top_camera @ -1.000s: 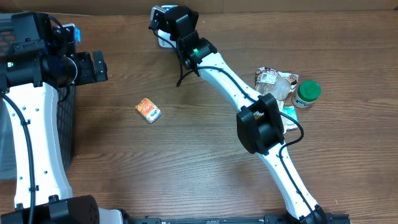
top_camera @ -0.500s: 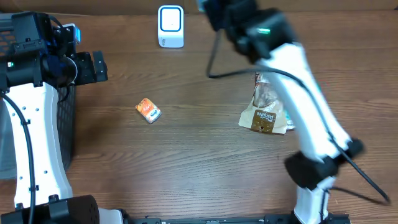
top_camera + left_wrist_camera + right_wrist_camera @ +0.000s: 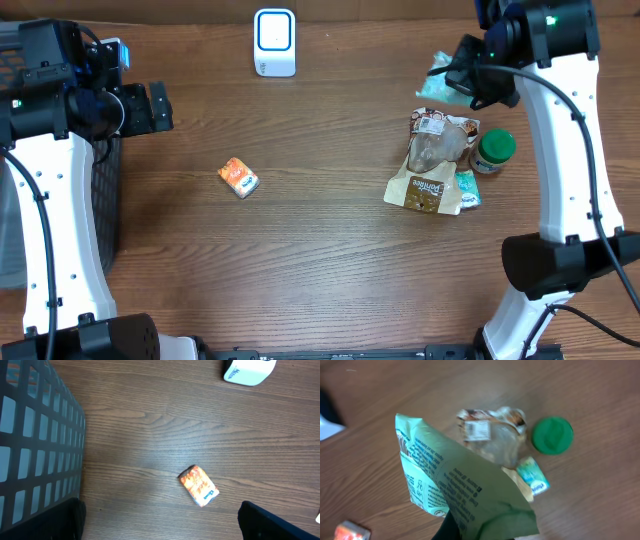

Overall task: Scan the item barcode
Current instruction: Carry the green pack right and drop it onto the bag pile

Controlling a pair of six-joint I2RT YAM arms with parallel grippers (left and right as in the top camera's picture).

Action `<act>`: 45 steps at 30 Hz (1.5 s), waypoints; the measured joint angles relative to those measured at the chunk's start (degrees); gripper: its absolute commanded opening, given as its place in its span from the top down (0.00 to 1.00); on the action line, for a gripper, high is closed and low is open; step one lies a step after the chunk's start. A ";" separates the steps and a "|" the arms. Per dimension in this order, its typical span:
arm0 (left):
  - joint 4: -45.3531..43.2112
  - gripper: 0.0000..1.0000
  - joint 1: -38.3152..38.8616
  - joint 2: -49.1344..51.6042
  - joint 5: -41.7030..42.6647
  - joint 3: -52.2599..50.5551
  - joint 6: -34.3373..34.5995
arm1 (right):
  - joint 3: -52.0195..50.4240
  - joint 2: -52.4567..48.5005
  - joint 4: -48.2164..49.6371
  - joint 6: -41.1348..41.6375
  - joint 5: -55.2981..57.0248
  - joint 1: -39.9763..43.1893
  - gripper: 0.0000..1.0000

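A pale green printed packet (image 3: 460, 485) fills the right wrist view, with my right gripper (image 3: 470, 532) shut on its lower end. Overhead, the packet (image 3: 437, 75) hangs at the back right, above the table, with the right gripper (image 3: 468, 82) beside it. The white scanner (image 3: 274, 42) stands at the back centre, well to the left of the packet. At the far left my left gripper (image 3: 150, 108) is open and holds nothing. In its wrist view the left gripper (image 3: 162, 527) has bare wood between its fingers.
A small orange packet (image 3: 238, 178) lies left of centre. Below the held packet lies a pile: a clear bag (image 3: 440, 140), a brown pouch (image 3: 420, 192), a green-lidded jar (image 3: 494, 150). A dark mesh basket (image 3: 35, 435) stands at the left edge.
My right arm has swung from the scanner at the back centre over to the back right, carrying the green packet. The left arm has not moved.
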State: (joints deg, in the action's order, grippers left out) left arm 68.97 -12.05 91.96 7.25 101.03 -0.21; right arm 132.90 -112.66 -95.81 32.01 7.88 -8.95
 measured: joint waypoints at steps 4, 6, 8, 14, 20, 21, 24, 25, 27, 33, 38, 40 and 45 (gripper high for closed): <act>0.00 0.00 0.00 0.00 -0.02 0.00 0.00 | -8.76 0.00 4.63 2.29 -0.66 2.12 0.96; 0.00 0.00 0.02 0.00 -0.04 0.00 0.00 | -13.70 -0.02 6.93 3.06 -0.96 2.84 0.96; 0.00 0.01 0.00 0.00 -0.02 0.00 0.00 | -17.99 -0.11 8.22 4.20 -0.83 3.43 0.96; 0.00 0.00 0.02 0.00 0.00 0.00 0.00 | -28.76 -0.13 13.16 7.04 0.76 5.68 0.91; 0.00 0.00 0.02 0.00 0.00 0.00 0.00 | -33.05 -0.15 14.60 8.11 1.99 6.23 0.74; 0.00 0.01 0.02 0.00 0.00 0.00 0.00 | -33.16 -0.15 14.45 8.02 2.38 6.23 0.73; 0.00 0.00 0.00 0.00 0.00 0.00 0.00 | -33.16 -0.15 13.97 8.09 3.50 6.23 0.68; 0.00 0.00 0.00 0.00 0.00 0.00 0.00 | -33.16 -0.15 13.68 8.07 3.89 6.23 0.66; 0.00 0.01 0.00 0.00 0.00 0.00 0.00 | -33.16 -0.15 13.33 8.24 4.61 6.23 0.60; 0.00 0.00 0.02 0.00 0.00 0.00 0.00 | -33.16 -0.15 13.09 7.63 6.32 6.23 0.44; 0.00 0.01 0.00 0.00 0.02 0.00 0.00 | -31.45 -0.20 11.58 5.38 6.54 6.23 0.35; 0.00 0.01 0.00 0.00 0.00 0.00 0.00 | -28.22 -0.24 10.16 4.24 6.51 6.23 0.31; 0.00 0.00 0.00 0.00 0.00 0.00 0.00 | -18.10 -0.24 6.93 0.46 5.66 6.23 0.28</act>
State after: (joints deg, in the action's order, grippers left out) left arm 68.97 -12.05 91.96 7.25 101.03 -0.21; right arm 114.80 -112.90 -88.88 32.47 13.54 -2.72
